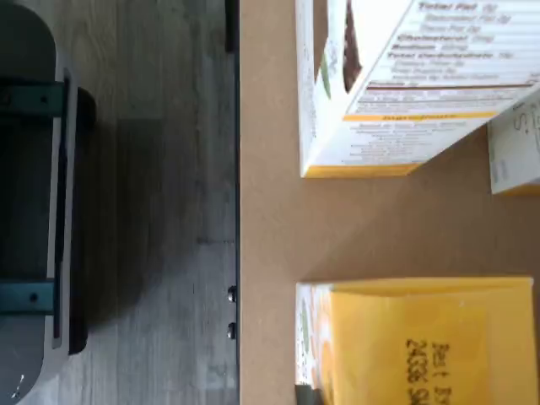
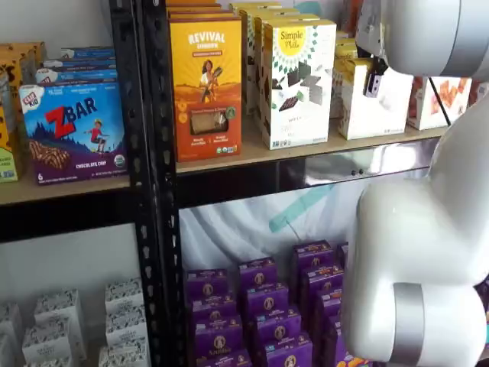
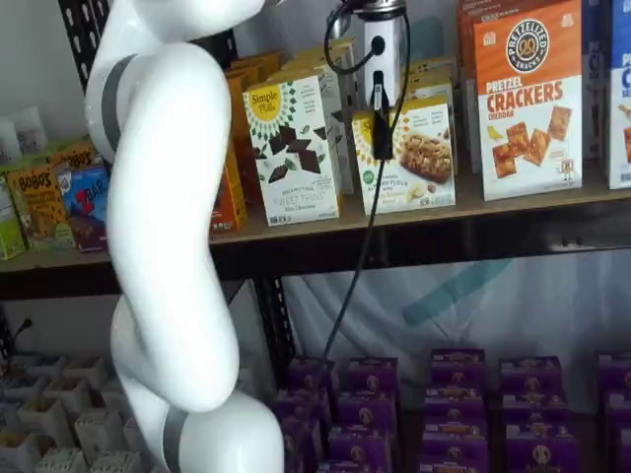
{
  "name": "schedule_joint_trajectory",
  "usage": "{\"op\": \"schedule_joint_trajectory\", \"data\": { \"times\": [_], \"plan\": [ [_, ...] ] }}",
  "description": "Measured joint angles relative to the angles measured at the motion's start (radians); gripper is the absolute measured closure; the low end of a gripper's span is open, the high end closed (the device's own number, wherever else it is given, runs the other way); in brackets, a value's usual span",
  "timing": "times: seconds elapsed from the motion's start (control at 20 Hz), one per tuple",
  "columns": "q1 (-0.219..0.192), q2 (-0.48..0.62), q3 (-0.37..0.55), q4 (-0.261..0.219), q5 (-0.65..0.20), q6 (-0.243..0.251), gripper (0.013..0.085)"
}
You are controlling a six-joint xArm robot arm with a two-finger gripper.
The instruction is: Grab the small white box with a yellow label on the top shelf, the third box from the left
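Observation:
The small white box (image 3: 409, 156) with a yellow round logo stands on the top shelf (image 3: 513, 209), to the right of the Simple Mills box. It shows in both shelf views, with its yellow side in one of them (image 2: 373, 101). In the wrist view its yellow top (image 1: 422, 337) shows on the tan board (image 1: 270, 228). My gripper (image 3: 381, 126) hangs right in front of this box. Only a black finger shows, side-on, so I cannot tell whether it is open. In a shelf view a dark part of the gripper (image 2: 374, 81) overlaps the box.
The taller Simple Mills box (image 3: 293, 148) (image 2: 298, 80) (image 1: 396, 84) stands left of the target, the orange Revival box (image 2: 205, 76) further left. A pretzel cracker box (image 3: 527, 99) stands to the right. My white arm (image 3: 163, 246) (image 2: 420, 252) fills the foreground. Purple boxes (image 2: 267, 306) lie below.

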Motion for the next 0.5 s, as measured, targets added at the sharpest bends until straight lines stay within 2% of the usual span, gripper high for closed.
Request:
{"op": "schedule_joint_trajectory", "data": {
  "times": [0.5],
  "plan": [
    [-0.003,0.004,-0.006,0.001,0.013,-0.002,0.0610]
  ]
}}
